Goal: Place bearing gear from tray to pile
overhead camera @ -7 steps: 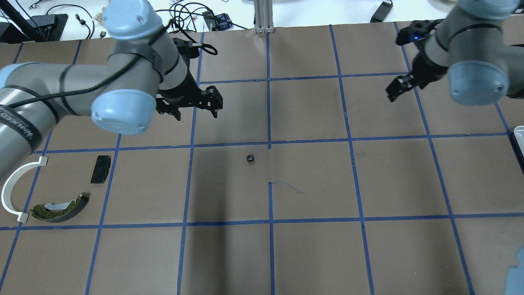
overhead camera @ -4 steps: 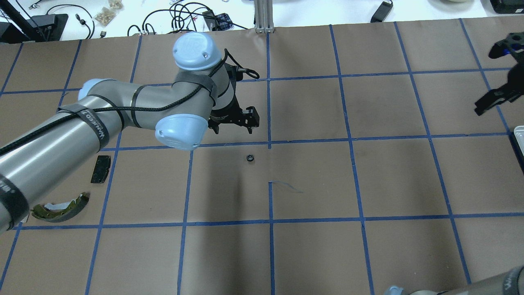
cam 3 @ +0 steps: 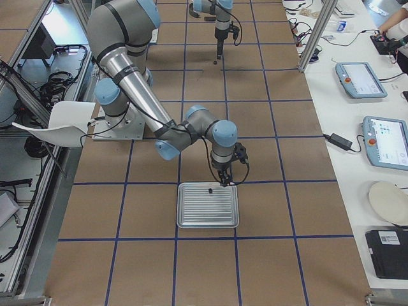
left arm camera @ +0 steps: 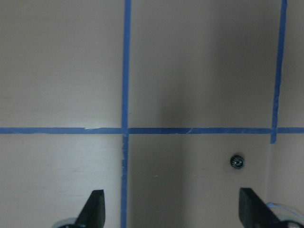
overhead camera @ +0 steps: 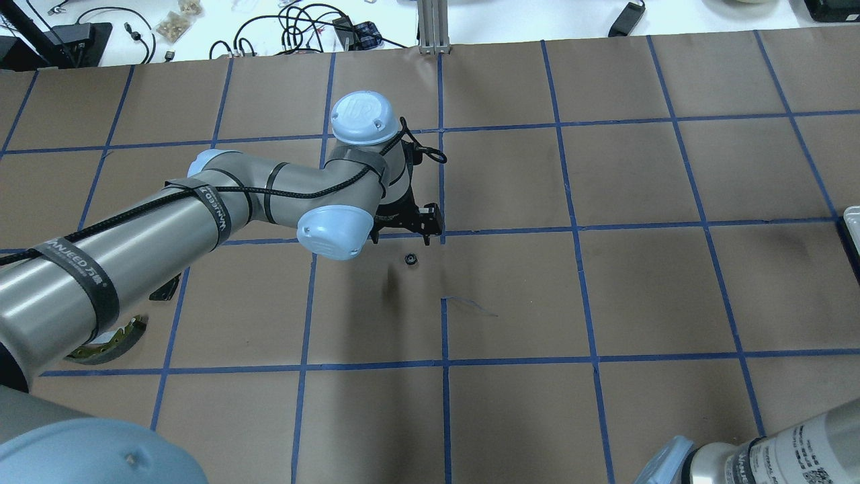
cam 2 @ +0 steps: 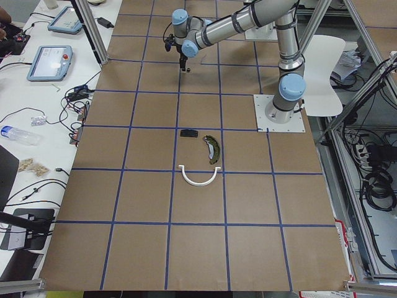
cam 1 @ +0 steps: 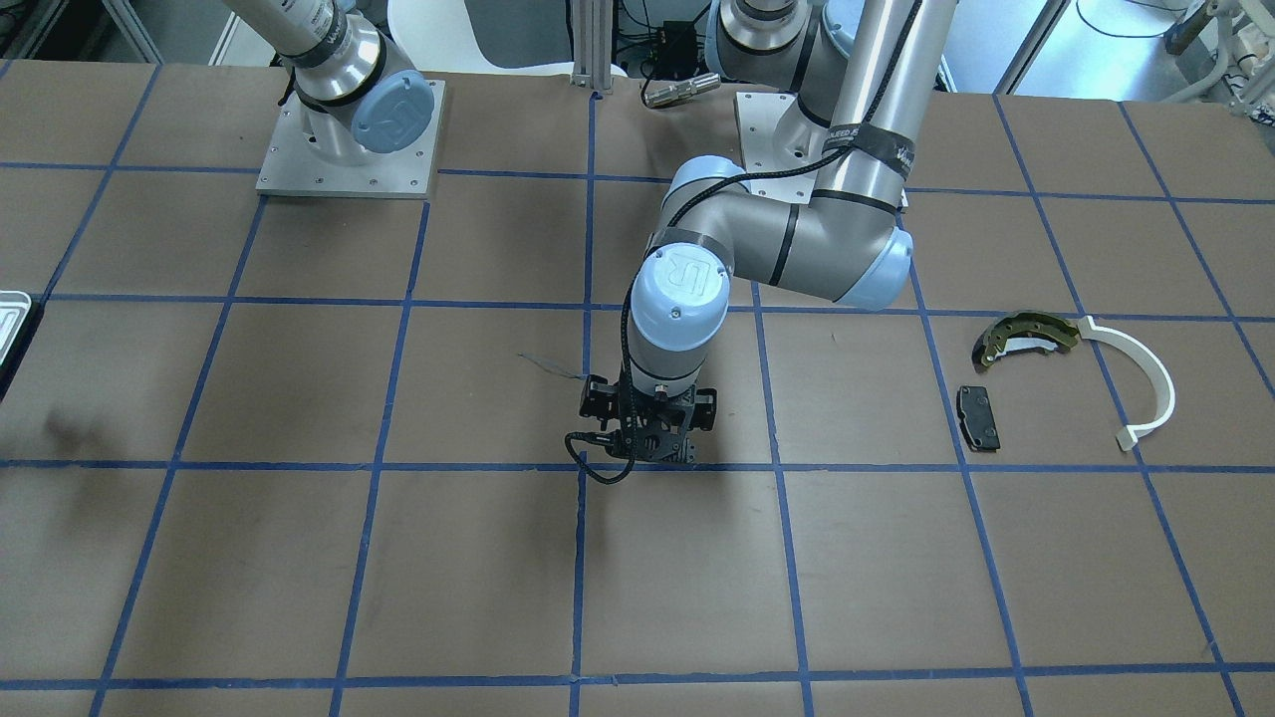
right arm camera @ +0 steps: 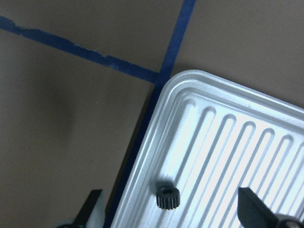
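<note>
A small black bearing gear lies in the silver ribbed tray, near the middle of one edge. My right gripper is open above it, a finger on each side; the exterior right view shows it over the tray's far edge. A second small black gear lies on the brown table. My left gripper is open just beyond it, with the gear ahead and right in the left wrist view. The pile holds an olive-gold brake shoe, a white arc and a black pad.
The table is brown paper with a blue tape grid. The tray's corner shows at the overhead view's right edge. My left arm covers part of the pile in the overhead view. Cables and tablets lie beyond the table's far edge.
My left arm has swung right and down toward the gear on the table, still open. My right gripper has left the overhead view to the right.
</note>
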Motion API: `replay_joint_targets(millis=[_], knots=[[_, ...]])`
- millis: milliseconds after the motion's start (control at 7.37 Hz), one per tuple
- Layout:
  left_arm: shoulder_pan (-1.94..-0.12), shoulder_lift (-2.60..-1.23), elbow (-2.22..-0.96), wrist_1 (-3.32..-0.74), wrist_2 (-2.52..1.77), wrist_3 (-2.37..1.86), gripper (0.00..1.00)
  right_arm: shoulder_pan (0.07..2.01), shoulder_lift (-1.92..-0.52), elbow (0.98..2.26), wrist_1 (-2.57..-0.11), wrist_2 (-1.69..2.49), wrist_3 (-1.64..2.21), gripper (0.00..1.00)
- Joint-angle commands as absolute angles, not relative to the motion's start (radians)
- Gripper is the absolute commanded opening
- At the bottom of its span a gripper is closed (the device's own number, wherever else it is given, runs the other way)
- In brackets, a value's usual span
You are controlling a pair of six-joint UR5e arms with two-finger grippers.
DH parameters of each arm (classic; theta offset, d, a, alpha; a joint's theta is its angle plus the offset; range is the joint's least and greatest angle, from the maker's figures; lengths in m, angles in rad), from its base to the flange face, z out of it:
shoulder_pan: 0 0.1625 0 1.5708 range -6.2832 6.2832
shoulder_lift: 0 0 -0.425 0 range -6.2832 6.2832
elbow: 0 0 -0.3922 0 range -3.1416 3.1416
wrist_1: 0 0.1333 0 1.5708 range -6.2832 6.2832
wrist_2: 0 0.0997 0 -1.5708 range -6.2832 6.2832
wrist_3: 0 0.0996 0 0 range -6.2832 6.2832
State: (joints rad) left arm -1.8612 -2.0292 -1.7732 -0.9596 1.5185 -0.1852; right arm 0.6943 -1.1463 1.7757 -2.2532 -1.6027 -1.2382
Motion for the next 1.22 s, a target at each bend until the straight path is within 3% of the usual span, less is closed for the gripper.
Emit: replay_joint_targets(millis=[0, 136, 407, 814, 1085], knots=[[-1.871, -2.049, -1.781, -0.966, 1.519, -0.190, 0.90, 0.648, -1.105, 1.792, -2.278, -1.606, -1.362, 1.00], [-1.871, -2.055, -1.793, -0.959, 1.519, -0.192, 0.86, 0.635, -1.094, 1.795, -2.278, -1.605, -1.376, 0.96], [-1.873, -2.059, -1.795, -0.971, 1.520, -0.190, 0.72, 0.634, -1.091, 1.807, -2.281, -1.601, -1.371, 0.76], [-1.873, -2.062, -1.793, -0.962, 1.517, -0.190, 0.70, 0.634, -1.088, 1.807, -2.290, -1.598, -1.350, 0.71], [-1.873, -2.060, -1.792, -0.962, 1.513, -0.192, 0.31, 0.634, -1.072, 1.801, -2.301, -1.571, -1.342, 0.46]])
